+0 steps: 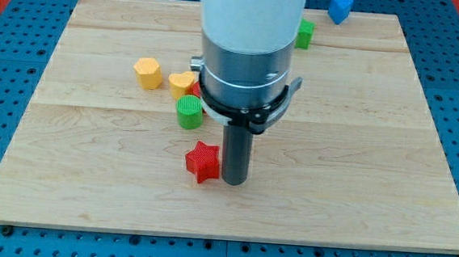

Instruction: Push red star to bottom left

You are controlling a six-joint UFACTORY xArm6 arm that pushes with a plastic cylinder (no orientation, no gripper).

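Observation:
The red star (202, 161) lies on the wooden board (357, 154), a little below the board's middle. My tip (233, 180) stands right next to the star's right side, touching it or nearly so. The arm's white and grey body (247, 49) rises above the tip and hides part of the board behind it.
A green cylinder (188, 112) sits just above the star. A yellow heart (181, 85) and a yellow hexagon block (147, 72) lie above-left, with a red block (195, 90) mostly hidden by the arm. A green block (304, 34) and a blue block (340, 8) sit at the top right.

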